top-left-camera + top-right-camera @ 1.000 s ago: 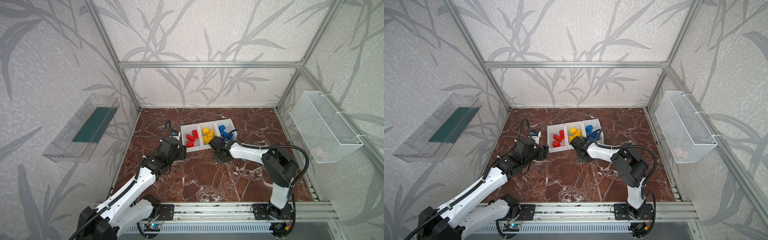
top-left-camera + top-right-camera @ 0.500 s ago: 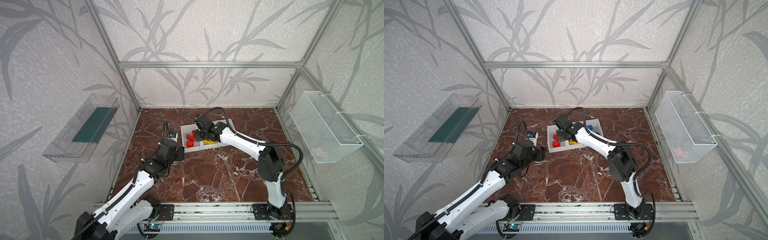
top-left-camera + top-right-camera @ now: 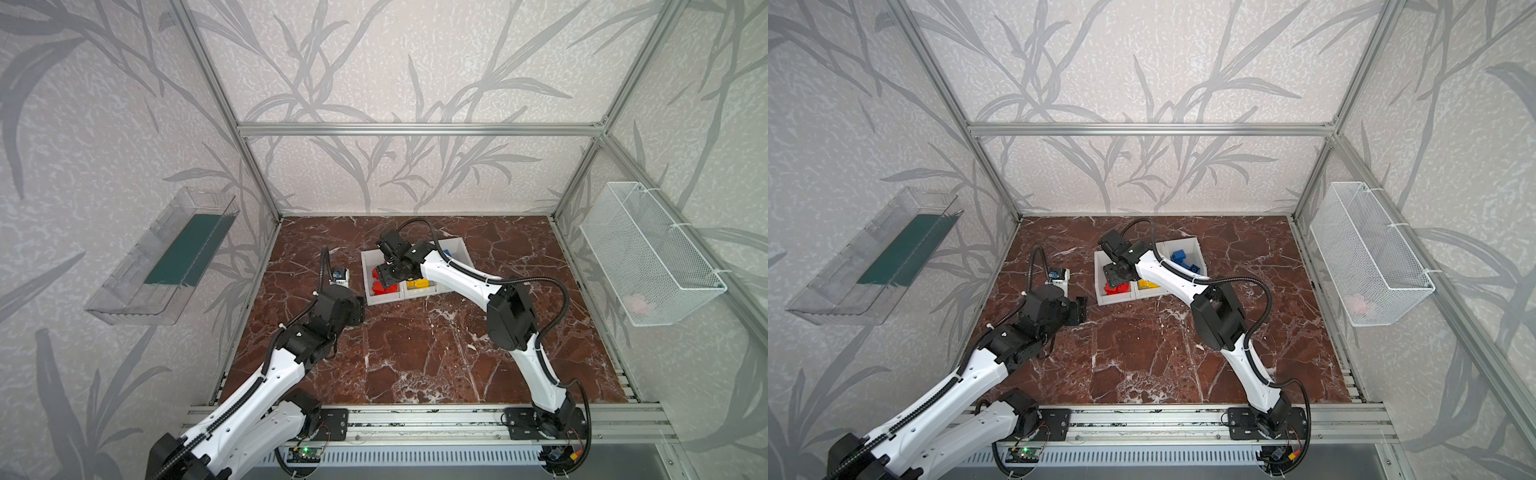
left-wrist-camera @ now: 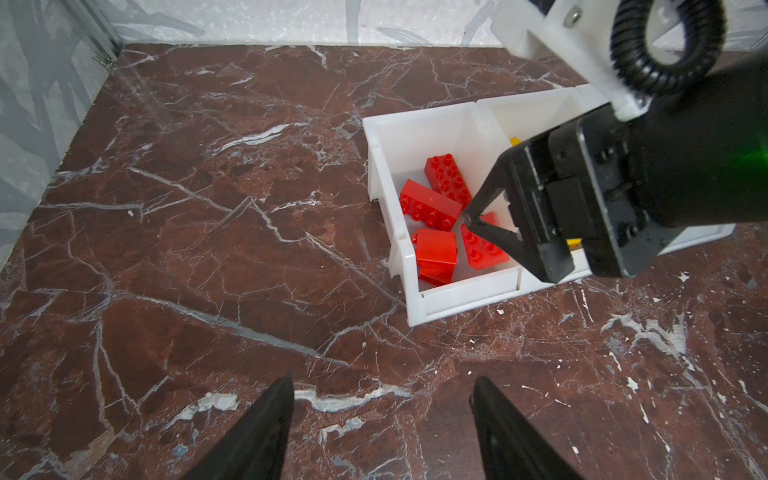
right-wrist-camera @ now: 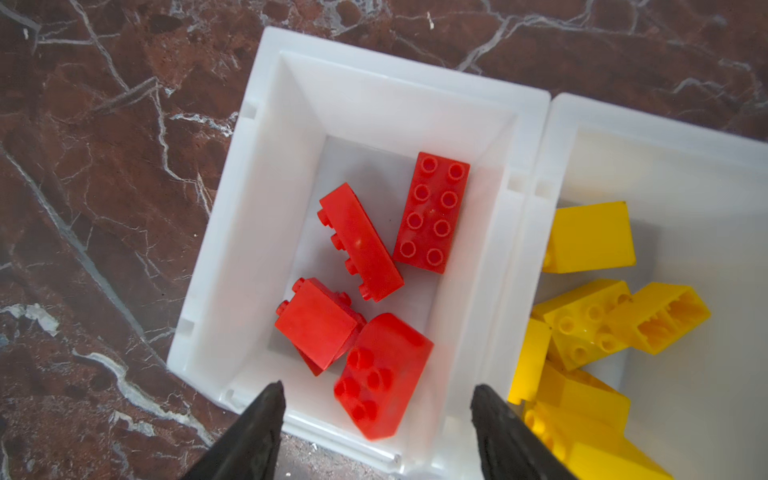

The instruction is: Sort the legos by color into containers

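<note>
The right gripper [image 5: 376,388] hung over the leftmost container [image 5: 257,208] of the three white containers [image 3: 459,245]. Its two black fingers [image 5: 257,424] stood wide apart and held nothing. Directly under the gap lay a short red lego [image 5: 384,374], with studs up and a little tilted. It was close to the low front wall of this container and apart from both fingers. The other red legos [image 5: 432,212] lay deeper in the same container: one long brick with studs up, one long brick on its side, and a short one beside them.

The yellow legos [image 5: 590,237] were in the middle container, just beside the right finger. In a top view the blue legos [image 3: 1179,255] were in the container at the other end, partly hidden by the right arm, which reached across the row.

The left gripper [image 4: 382,379] was also open and empty. It hung above the bare marble table [image 4: 208,208], near the front corner of the leftmost container but not touching it.
</note>
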Controlling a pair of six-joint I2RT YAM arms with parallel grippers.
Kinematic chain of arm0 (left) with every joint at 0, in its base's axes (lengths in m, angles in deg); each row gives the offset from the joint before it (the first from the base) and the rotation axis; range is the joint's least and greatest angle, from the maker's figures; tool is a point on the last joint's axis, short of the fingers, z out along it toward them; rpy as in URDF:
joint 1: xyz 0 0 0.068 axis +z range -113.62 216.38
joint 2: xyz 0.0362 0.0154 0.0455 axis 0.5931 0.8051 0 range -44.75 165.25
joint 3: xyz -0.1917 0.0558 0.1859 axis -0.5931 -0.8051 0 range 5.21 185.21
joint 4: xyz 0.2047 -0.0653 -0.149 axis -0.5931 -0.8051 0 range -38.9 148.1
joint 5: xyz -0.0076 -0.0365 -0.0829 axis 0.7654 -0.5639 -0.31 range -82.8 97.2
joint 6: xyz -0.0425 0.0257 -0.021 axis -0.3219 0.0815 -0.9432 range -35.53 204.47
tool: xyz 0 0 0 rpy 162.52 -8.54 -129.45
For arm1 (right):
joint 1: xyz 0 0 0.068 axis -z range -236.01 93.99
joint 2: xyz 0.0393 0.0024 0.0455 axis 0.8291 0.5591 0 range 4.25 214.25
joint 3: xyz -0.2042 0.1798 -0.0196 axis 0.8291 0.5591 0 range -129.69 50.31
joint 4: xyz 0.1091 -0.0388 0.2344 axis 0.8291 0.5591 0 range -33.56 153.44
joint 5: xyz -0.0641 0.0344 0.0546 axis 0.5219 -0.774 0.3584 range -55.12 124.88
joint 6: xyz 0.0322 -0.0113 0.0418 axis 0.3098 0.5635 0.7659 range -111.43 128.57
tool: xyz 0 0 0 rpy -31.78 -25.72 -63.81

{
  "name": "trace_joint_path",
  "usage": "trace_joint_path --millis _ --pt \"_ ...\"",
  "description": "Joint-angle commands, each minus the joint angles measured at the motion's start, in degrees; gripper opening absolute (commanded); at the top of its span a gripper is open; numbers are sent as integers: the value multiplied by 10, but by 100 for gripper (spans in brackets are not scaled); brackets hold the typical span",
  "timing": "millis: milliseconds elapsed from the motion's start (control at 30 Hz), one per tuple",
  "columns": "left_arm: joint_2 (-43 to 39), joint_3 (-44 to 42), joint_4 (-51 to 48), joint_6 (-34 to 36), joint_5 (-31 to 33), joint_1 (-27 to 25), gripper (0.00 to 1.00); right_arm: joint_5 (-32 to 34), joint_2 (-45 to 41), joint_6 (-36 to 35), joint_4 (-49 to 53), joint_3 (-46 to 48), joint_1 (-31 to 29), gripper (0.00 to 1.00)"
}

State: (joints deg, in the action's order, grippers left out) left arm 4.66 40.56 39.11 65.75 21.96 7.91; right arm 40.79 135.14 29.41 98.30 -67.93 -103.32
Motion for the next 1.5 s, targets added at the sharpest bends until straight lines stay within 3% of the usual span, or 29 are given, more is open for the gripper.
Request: trace_joint_path --millis 0,200,367,533,633,733,800,833,900,1033,1100,1167,1200,1267,1333,1467 --pt "-13 -10 19 -7 47 5 73 3 -39 -12 5 -8 0 77" --pt "-27 -64 130 5 146 29 85 74 -166 -52 -41 70 3 81" --pt "-54 -133 254 36 222 47 94 134 -360 -85 -197 316 46 83" --pt "-16 -162 328 47 315 106 99 134 -548 -81 -312 584 171 85" --pt "45 -161 389 49 285 154 99 131 -626 -98 -373 715 256 87" --pt "140 -194 544 62 255 194 99 105 -672 -124 -459 829 328 89" --pt "206 -198 601 61 232 218 99 86 -683 -161 -561 903 352 93" --pt "238 -194 640 73 220 230 99 85 -677 -191 -626 941 357 100" --pt "272 -177 665 123 150 241 99 104 -638 -230 -725 984 367 99" --pt "361 -153 708 160 1 273 99 112 -539 -222 -819 971 402 99" --pt "416 -146 772 183 -28 276 99 64 -489 -196 -836 953 424 99" --pt "389 -123 670 163 -30 282 99 7 -419 -232 -946 961 419 99" --pt "387 -122 669 161 -37 285 99 -2 -401 -245 -989 974 413 99" --pt "409 -138 741 167 -33 285 99 43 -412 -228 -970 974 409 99" --pt "400 -134 715 167 -40 285 99 42 -433 -225 -906 959 408 99" --pt "406 -139 736 173 -39 283 99 44 -423 -225 -937 966 409 99"
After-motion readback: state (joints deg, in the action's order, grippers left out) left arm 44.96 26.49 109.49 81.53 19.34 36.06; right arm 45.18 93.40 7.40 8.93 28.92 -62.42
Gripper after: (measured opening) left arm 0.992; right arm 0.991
